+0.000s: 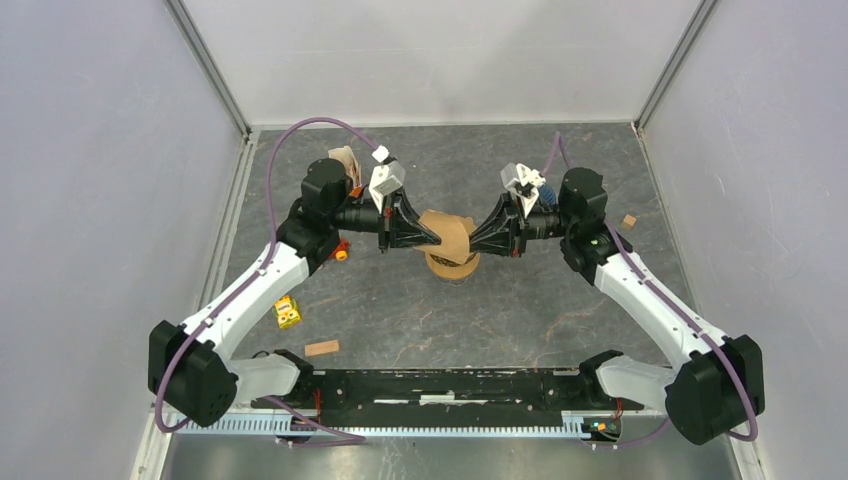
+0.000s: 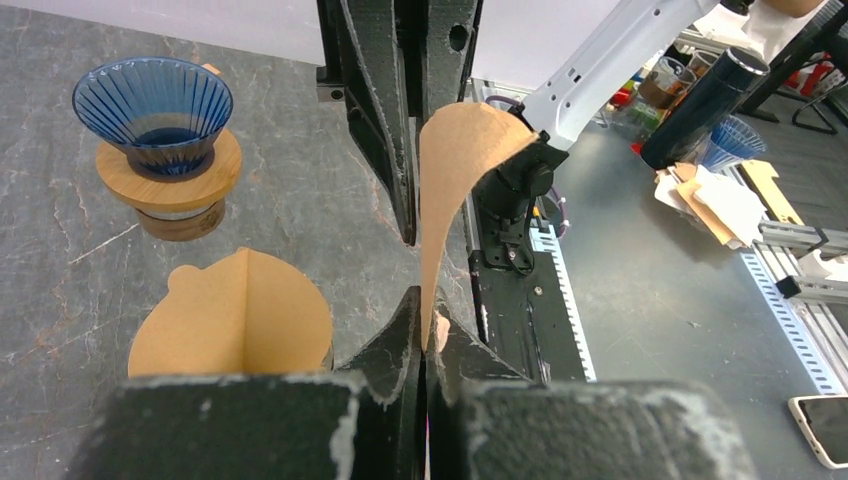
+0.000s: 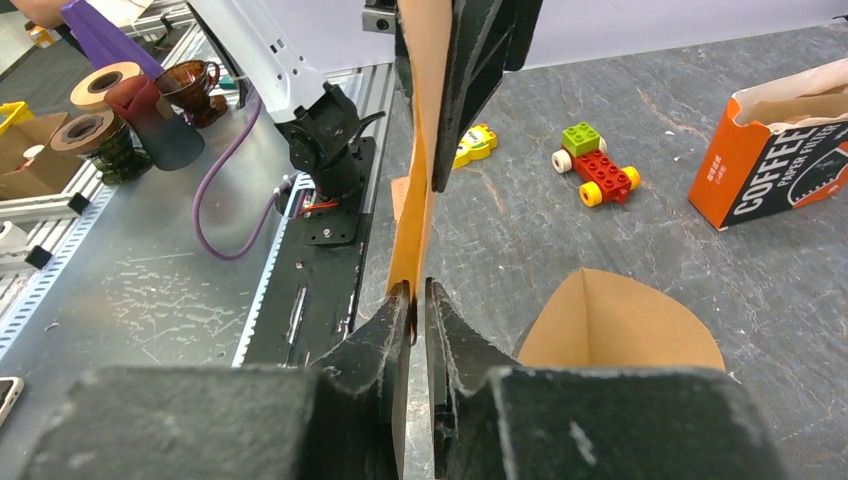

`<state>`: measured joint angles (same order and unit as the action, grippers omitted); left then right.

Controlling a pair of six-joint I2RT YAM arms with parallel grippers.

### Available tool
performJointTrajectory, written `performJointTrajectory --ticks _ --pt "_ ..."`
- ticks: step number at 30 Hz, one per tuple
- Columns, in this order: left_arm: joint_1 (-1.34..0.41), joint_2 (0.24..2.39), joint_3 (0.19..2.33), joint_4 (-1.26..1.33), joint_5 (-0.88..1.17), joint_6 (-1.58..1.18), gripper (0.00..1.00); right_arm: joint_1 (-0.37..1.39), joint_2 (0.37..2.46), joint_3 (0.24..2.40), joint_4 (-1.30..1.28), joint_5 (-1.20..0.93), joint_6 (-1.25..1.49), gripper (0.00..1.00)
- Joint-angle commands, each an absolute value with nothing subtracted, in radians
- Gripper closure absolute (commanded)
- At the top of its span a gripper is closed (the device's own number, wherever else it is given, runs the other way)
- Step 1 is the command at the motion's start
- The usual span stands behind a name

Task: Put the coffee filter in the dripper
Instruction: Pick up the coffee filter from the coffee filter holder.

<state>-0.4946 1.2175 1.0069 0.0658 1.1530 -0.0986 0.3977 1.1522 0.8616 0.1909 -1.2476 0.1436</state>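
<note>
Holding the coffee filter (image 2: 455,190) on edge between my clamped left pincer (image 2: 425,312) and my narrowly closed right pincer (image 3: 418,292), its length running 9 to 3 above the counter (image 2: 60,250), I see the empty dripper (image 2: 155,105) standing apart at 2 o'clock from the left pincer.

1. The coffee filter (image 2: 462,180) is thin brown paper, matt, and it curls softly at its edge.
2. The dripper (image 2: 153,100) is blue, see-through and glossy, with fine ribs; I cannot tell whether it is glass or plastic. Its collar (image 2: 170,180) is pale wood, smooth and matt.
3. The left gripper (image 2: 425,305) and right gripper (image 3: 420,295) are black plastic, rough and grainy, scuffed pale along the edges.
4. The table (image 2: 300,150) looks like dark grey stone, matt, with pale veins.
5. The toy bricks (image 3: 597,165) are shiny plastic, and the carton (image 3: 760,170) is orange printed card.
6. The metal sheet (image 3: 130,290) is grey, dull and scratched.
</note>
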Motion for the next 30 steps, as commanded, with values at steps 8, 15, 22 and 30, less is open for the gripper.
performJointTrajectory --ticks 8,15,22,30 --pt "-0.505 1.233 0.966 0.265 1.105 -0.195 0.98 0.422 1.182 0.874 0.250 -1.192 0.169 0.90" --pt "-0.502 1.226 0.979 0.187 1.015 -0.144 0.67 0.421 1.178 0.983 0.006 -1.031 -0.045 1.00" --pt "-0.476 1.207 1.071 0.012 0.715 -0.122 0.21 0.421 1.166 1.114 -0.183 -0.737 -0.156 1.00" --pt "-0.501 1.300 1.284 -0.150 0.385 -0.269 0.12 0.485 1.235 1.269 -0.209 -0.206 -0.087 1.00"
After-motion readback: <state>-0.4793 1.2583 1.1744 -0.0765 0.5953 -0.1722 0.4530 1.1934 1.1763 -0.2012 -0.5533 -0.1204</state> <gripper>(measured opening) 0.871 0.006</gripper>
